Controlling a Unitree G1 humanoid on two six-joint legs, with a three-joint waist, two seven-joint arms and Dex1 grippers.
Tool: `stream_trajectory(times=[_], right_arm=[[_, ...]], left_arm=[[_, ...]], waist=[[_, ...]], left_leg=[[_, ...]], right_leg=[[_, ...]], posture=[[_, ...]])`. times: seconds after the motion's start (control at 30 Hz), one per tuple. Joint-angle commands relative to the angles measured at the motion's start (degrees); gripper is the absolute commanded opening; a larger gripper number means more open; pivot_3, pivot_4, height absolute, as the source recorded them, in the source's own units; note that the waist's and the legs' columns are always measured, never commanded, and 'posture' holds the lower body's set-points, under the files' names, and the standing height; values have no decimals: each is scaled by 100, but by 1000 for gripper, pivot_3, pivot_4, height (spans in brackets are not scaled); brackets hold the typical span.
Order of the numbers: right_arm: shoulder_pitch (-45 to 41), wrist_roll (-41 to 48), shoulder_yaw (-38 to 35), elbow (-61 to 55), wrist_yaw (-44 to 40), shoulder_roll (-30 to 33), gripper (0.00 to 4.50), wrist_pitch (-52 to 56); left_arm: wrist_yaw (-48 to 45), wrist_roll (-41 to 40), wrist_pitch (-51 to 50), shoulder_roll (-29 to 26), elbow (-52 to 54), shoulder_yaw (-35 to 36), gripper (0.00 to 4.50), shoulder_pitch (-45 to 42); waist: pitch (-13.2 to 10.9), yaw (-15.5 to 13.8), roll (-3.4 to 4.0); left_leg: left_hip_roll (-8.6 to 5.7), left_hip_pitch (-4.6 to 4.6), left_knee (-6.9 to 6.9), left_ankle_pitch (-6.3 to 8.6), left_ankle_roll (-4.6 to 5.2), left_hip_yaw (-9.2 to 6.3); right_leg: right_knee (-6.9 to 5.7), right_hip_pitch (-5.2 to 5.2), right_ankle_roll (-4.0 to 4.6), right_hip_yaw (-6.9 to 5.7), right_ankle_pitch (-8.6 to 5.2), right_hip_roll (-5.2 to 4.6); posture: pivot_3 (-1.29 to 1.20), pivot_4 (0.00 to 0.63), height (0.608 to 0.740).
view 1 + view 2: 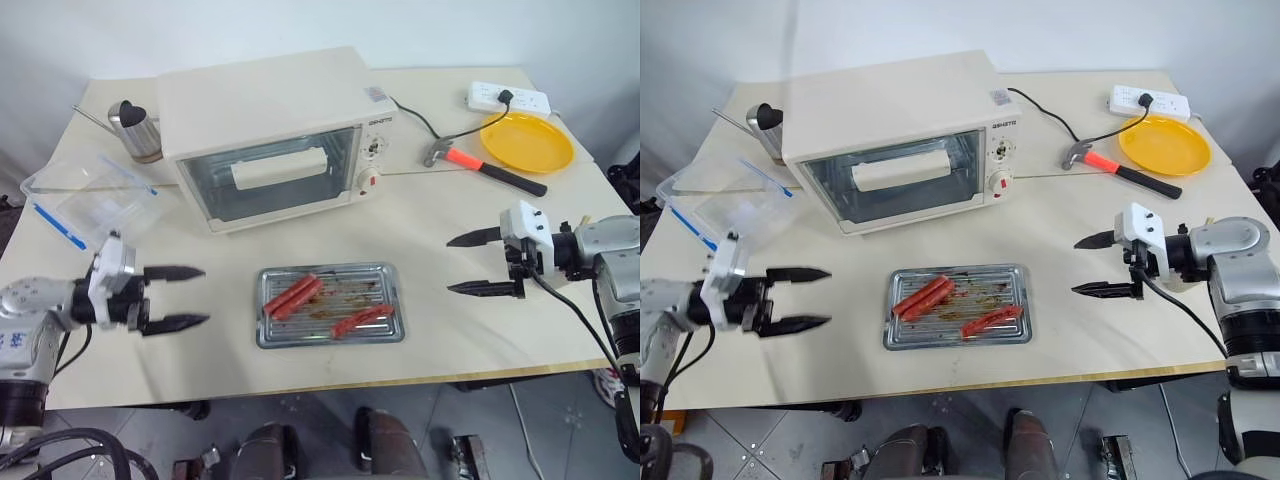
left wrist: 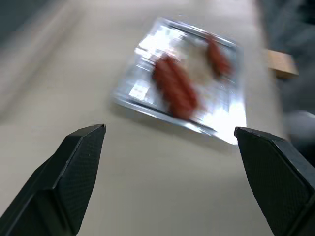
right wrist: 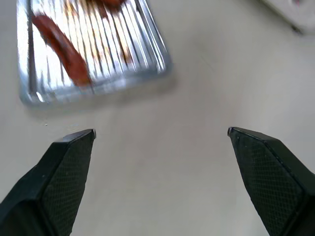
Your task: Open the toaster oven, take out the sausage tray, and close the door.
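One table (image 1: 440, 330) carried everything. On it stood one toaster oven (image 1: 270, 135), beyond both hands and nearer the left one, with the door (image 1: 272, 172) shut, its white bar handle across the glass, and its two knobs on the side toward the right hand.

One sausage tray (image 1: 329, 304) lay flat on the table between the two hands, in front of the oven and apart from it. It held what looked like three sausages: two side by side at the end nearer the left hand and one near the corner toward the right hand.

One clear plastic box (image 1: 88, 195) sat beyond the left hand. One yellow plate (image 1: 526, 141), one hammer (image 1: 487, 166) and one white power strip (image 1: 508, 98) lay beyond the right hand. One metal cup (image 1: 137, 130) stood beside the oven on the left hand's side.

The left hand (image 1: 176, 297) hovered beside the tray with its two fingers apart, holding nothing. The right hand (image 1: 480, 263) hovered at the tray's other side, its two fingers also spread wide and empty.
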State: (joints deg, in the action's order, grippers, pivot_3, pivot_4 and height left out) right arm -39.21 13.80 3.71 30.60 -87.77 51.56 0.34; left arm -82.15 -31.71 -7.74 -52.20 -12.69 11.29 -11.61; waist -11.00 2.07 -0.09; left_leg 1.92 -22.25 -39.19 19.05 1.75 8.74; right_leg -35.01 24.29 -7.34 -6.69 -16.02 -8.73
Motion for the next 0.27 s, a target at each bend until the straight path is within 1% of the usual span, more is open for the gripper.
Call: stream_trajectory(times=[0.03, 0.13, 0.27], right_arm=[[-162, -116, -89, 424, -242, 89, 4500, -448], [-226, -143, -191, 709, -85, -47, 4500, -913], [-192, 253, -420, 748, -337, -167, 4500, -917]], left_arm=[[-100, 42, 183, -160, -139, 368, 4453, 177], [113, 10, 82, -77, -151, 500, 4453, 163], [311, -117, -117, 32, 7, 644, 4453, 163]], waist=[[0, -3, 0], [0, -7, 0], [0, -24, 0]], left_leg=[[0, -2, 0, 0, 0, 5], [6, -3, -1, 0, 0, 10], [23, -3, -3, 0, 1, 11]], right_leg=[[-4, 6, 0, 3, 0, 0], [-8, 10, 1, 7, 0, -3], [-10, 9, 1, 8, 0, -4]], posture=[[0, 150, 740], [0, 150, 740], [0, 150, 740]])
